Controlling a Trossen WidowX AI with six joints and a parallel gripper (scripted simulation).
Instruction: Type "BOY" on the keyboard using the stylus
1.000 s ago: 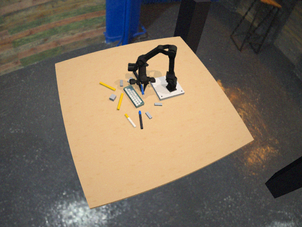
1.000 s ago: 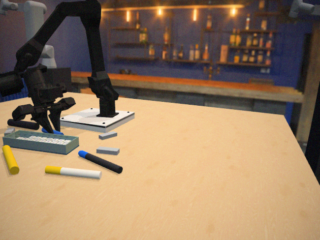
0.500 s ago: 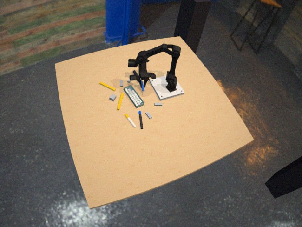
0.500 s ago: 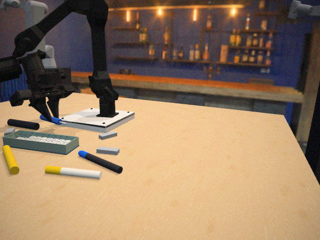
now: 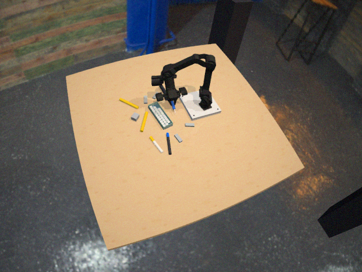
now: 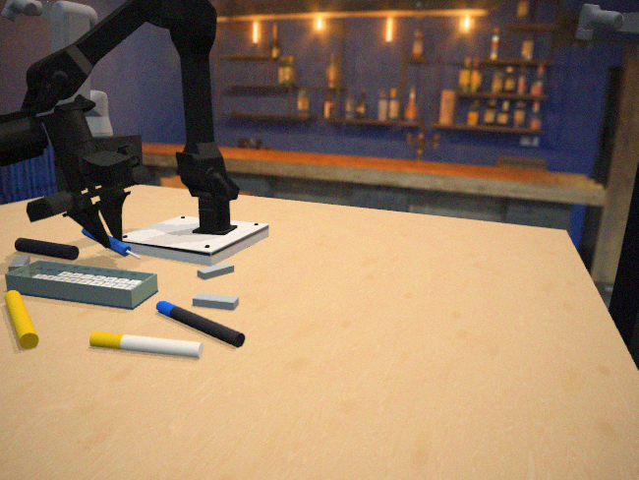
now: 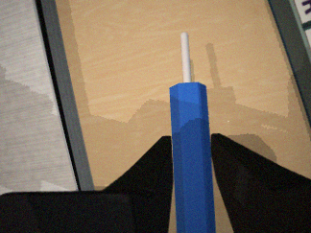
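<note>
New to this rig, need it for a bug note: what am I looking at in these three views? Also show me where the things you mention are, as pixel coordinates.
A black jointed robot arm stands on a pale base plate (image 5: 194, 112) (image 6: 165, 238) bolted to a wooden table (image 5: 187, 181) (image 6: 386, 335). One picture looks down from above, one from the side across the table, and one from the arm's wrist along its gripper (image 5: 172, 102) (image 6: 116, 245) (image 7: 190, 143).

The gripper is closed on a blue stylus (image 5: 172, 105) (image 6: 121, 248) (image 7: 191, 157) with a thin white tip. Beside it sits a keyboard (image 5: 160, 115) (image 6: 95, 293) in a green-grey case, its keys facing up; the stylus tip is off to one side of it.

Around them lie yellow sticks, a yellow-and-white pen (image 5: 156, 144) (image 6: 154, 345), a black pen with a blue end (image 5: 169, 144) (image 6: 203, 324), and small grey blocks.
</note>
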